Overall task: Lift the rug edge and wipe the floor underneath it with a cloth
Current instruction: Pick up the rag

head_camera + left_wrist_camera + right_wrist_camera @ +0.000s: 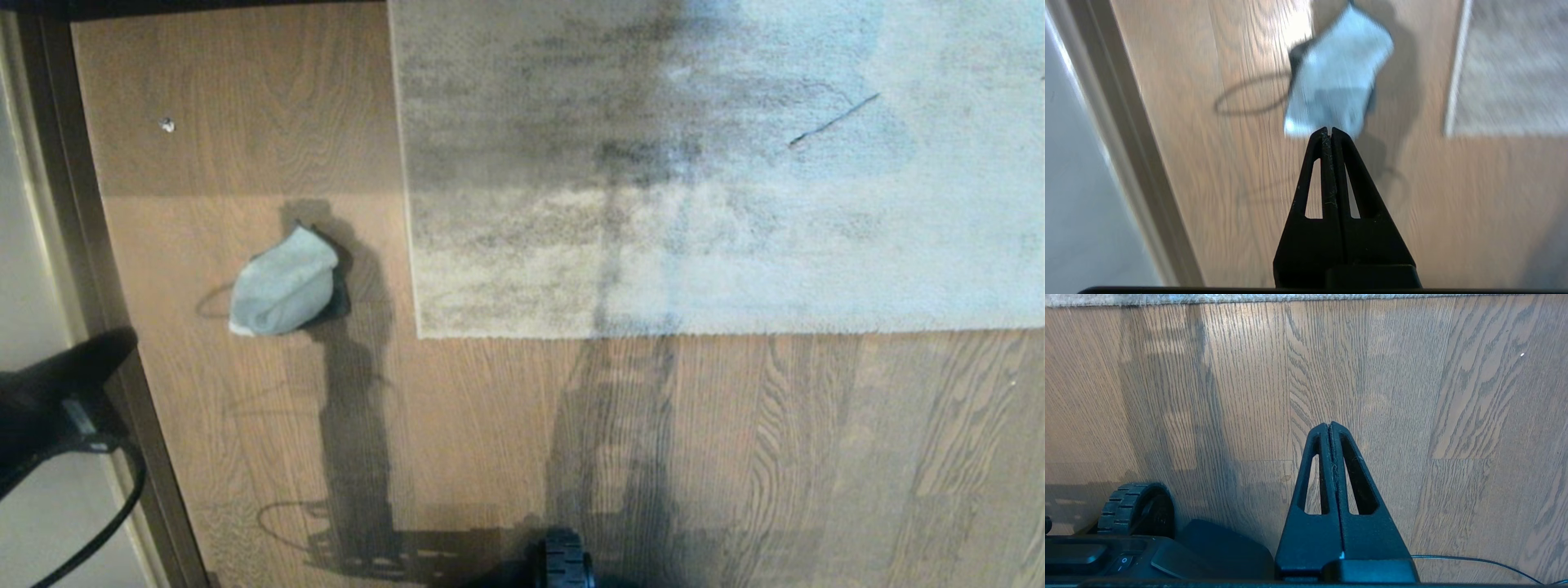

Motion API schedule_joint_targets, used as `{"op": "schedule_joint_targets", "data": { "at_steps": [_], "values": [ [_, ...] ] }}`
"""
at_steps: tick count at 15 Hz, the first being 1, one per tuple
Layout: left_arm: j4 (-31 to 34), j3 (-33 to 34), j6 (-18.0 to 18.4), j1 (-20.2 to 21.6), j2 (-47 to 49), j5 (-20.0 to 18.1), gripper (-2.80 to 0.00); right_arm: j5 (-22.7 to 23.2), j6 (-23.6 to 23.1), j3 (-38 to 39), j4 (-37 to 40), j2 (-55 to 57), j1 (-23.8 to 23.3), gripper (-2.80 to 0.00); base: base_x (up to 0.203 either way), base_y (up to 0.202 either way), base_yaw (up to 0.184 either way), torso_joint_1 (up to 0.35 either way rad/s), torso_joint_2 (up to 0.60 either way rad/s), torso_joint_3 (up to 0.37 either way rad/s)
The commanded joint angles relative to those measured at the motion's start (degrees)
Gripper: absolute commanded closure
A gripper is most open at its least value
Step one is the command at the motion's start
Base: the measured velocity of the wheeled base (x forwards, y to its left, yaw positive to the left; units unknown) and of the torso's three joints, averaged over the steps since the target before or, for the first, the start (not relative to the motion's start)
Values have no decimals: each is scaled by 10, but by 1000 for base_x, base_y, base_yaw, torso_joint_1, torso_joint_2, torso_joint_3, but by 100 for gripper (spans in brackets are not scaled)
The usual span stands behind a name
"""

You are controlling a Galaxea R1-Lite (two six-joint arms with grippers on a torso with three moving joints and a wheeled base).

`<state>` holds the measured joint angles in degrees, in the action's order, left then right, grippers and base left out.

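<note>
Black left pincer (1329,131), fingers pressed together and empty, hangs above the floor (735,457), aimed at the crumpled cloth (283,283). Cloth lies left of the rug edge (412,245), apart from it. Risk: descending closed, it would shove the cloth aside. Right pincer (1329,425) closed, parked low.

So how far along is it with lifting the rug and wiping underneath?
Nothing looks done yet. The pale grey mottled rug's edge lies flat on the light brown wood-plank floor, and the small grey-white cloth sits crumpled there, unheld. In hand: the left gripper, shut and empty, points toward the cloth. The right gripper is shut above bare floor. Left: grasp cloth, lift edge, wipe.
</note>
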<state>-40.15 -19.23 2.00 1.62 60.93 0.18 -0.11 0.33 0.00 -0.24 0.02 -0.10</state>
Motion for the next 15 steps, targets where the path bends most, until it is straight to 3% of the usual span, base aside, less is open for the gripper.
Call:
{"op": "schedule_joint_targets", "data": {
  "at_steps": [1, 2, 6, 15],
  "values": [
    [-83, -4, -2, 6, 112, 0, 0, 0, 0, 0, 0, 0, 0, 0, 0, 0, 0, 0, 0, 0],
    [-108, -4, -3, 7, 137, 0, -280, 0, 0, 0, 0, 0, 0, 0, 0, 0, 0, 0, 0, 0],
    [-209, -9, -6, 6, 211, -2, -280, 0, 0, 0, 0, 0, 0, 0, 0, 0, 0, 0, 0, 0],
    [-211, -15, 16, -5, 235, -4, -280, 0, 0, 0, 0, 0, 0, 0, 0, 0, 0, 0, 0, 0]
  ]
}}
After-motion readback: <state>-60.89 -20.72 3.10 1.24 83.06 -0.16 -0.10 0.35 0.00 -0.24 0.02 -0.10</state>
